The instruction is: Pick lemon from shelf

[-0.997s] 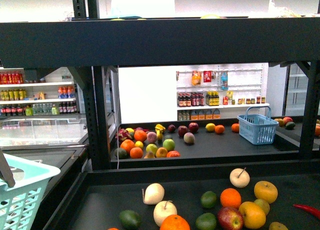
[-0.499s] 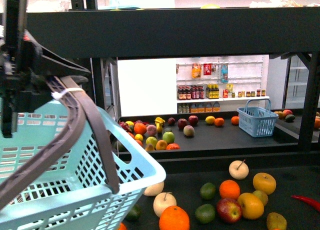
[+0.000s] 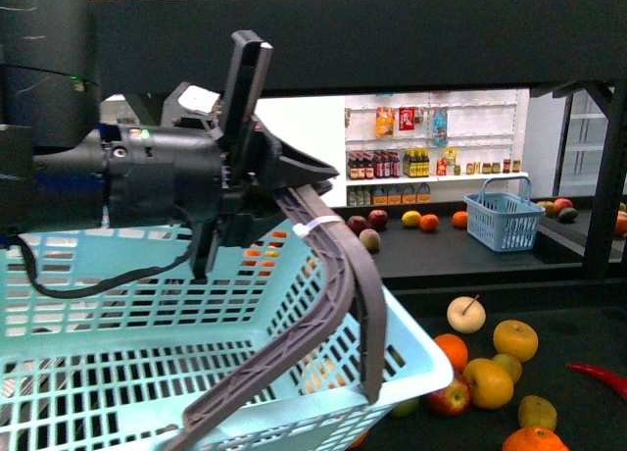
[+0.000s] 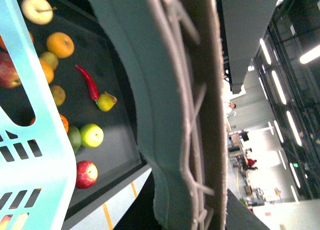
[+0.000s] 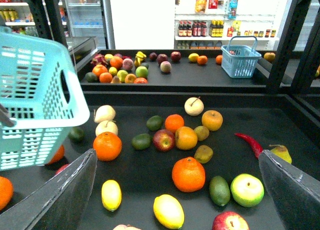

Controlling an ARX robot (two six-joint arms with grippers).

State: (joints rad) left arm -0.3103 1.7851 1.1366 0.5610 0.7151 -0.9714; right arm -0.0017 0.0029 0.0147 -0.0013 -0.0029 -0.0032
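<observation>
The lemon [image 5: 169, 211], a pale-yellow oval, lies on the dark front tray of the black shelf [image 5: 145, 175] among other fruit. A smaller yellow oval fruit [image 5: 111, 194] lies next to it. My right gripper [image 5: 176, 157] is open and empty, above the tray, with the lemon between its fingers [image 5: 55, 195]. In the front view the lemon is out of frame, below the bottom edge. My left gripper [image 3: 284, 191] is shut on the basket's grey-brown handle [image 3: 338, 275] and holds the basket in the air under the shelf's top beam [image 3: 392, 39]. The handle [image 4: 200, 115] fills the left wrist view.
Oranges [image 5: 188, 174], apples, limes and a red chili [image 5: 248, 144] are scattered on the front tray. A small blue basket [image 3: 500, 221] and more fruit sit on the back tray. A black upright [image 3: 607, 196] stands at the right. White wall shelves of bottles [image 3: 431, 167] are behind.
My left arm has lifted the light-blue basket up and to the right across the front view. It now hides the left half of the front tray.
</observation>
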